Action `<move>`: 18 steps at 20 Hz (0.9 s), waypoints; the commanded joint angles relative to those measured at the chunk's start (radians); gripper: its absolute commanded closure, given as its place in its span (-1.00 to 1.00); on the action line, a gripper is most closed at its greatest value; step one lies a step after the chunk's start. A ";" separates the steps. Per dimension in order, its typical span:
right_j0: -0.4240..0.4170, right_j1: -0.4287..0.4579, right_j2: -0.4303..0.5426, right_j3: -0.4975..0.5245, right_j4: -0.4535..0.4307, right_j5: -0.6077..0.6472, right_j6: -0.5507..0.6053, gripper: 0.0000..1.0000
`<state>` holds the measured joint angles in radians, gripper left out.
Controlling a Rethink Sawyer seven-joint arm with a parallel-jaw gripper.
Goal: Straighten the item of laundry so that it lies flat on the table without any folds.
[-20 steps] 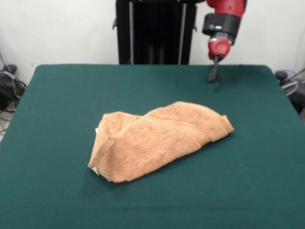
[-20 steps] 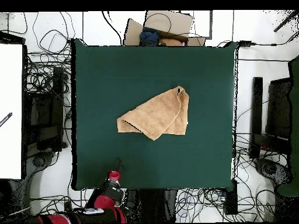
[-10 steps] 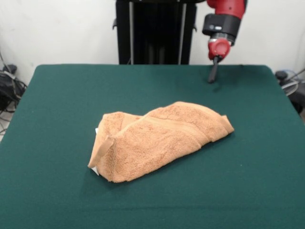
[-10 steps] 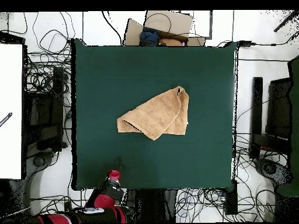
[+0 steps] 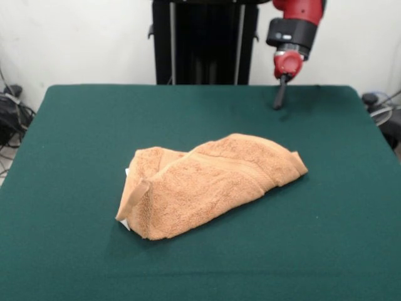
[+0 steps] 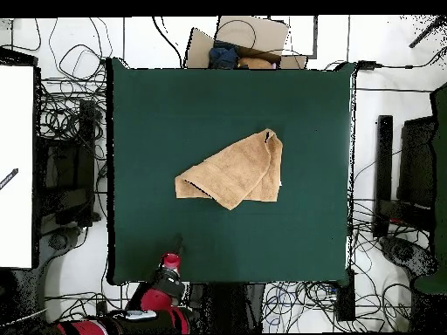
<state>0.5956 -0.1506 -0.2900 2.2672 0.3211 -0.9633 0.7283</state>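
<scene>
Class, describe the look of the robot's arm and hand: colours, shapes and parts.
The arm is glossy red with a black cylindrical wrist band. Below this sits a rounded red end piece, and from it the hand projects as a slim dark, blade-like tip. A small white marking is visible on the black band.

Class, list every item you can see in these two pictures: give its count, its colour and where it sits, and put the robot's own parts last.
towel: one, orange-tan, folded over itself near the middle of the table, small white tag at one corner
table: one, dark green cloth cover, fills most of both views
cardboard box: one, brown, beyond the table edge opposite the robot in the overhead view
cables: many, black, on the floor around the table
pedestal: one, black, behind the table in the front view
arm: one, red and black, above a table corner
hand: one, dark, hanging over that corner, away from the towel
</scene>
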 commanded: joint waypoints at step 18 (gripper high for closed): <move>-0.097 0.004 0.080 -0.338 0.067 0.377 0.154 -1.00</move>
<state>0.5660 -0.2287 -0.2899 2.2348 0.3213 -0.7324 0.7283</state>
